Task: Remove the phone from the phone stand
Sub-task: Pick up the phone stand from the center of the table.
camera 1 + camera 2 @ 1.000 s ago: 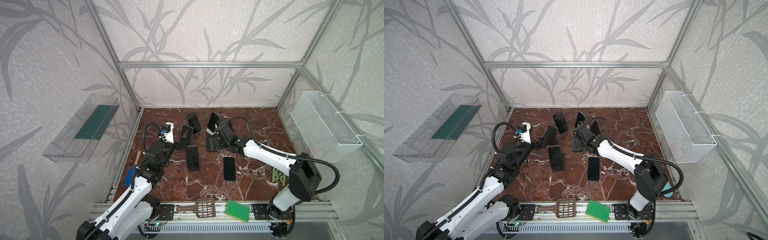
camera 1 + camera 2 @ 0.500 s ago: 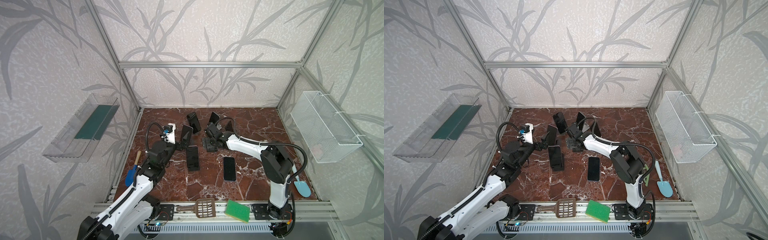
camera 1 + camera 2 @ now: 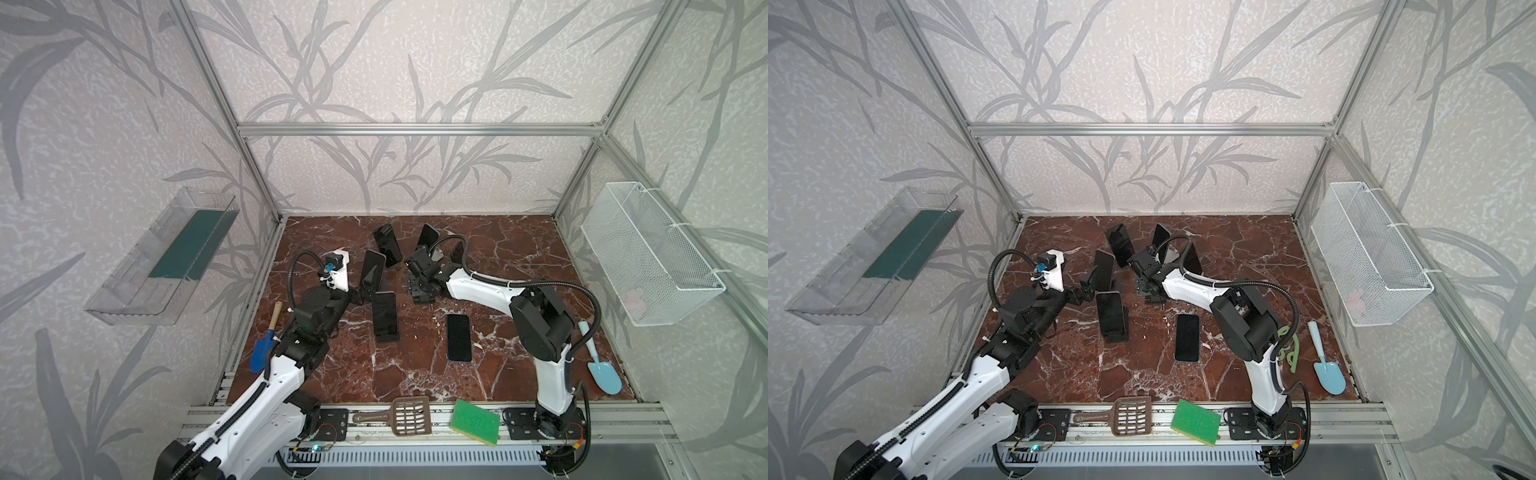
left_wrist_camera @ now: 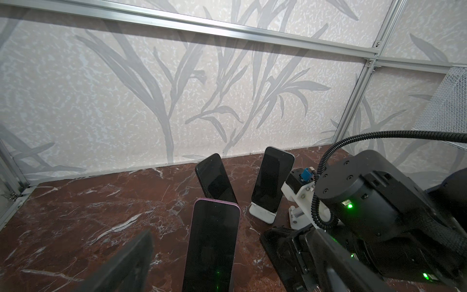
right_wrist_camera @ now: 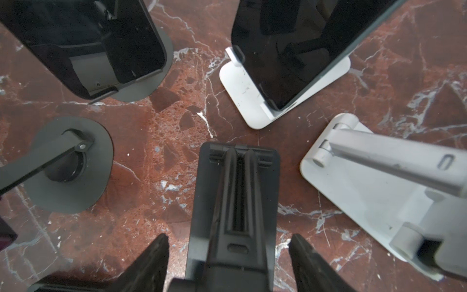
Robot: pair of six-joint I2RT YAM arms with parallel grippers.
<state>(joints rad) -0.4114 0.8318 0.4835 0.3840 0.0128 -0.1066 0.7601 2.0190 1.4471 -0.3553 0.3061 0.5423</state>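
Purple-rimmed phone [image 4: 212, 242] leans on its round-based stand [image 5: 68, 164], between the left gripper's [image 4: 230, 231] wide-open jaws. Right gripper [image 5: 228, 236] jaws straddle an empty black phone stand [image 5: 235, 189] on the marble worktop [image 5: 161, 121]; I cannot tell if they grip it.

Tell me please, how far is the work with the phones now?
Partly done: one phone lies flat on the table, off any stand. In hand: the left end effector, open, has the purple-edged phone between its fingers; the right end effector straddles an empty black stand. Left: lift that phone; the white-stand phone waits too.
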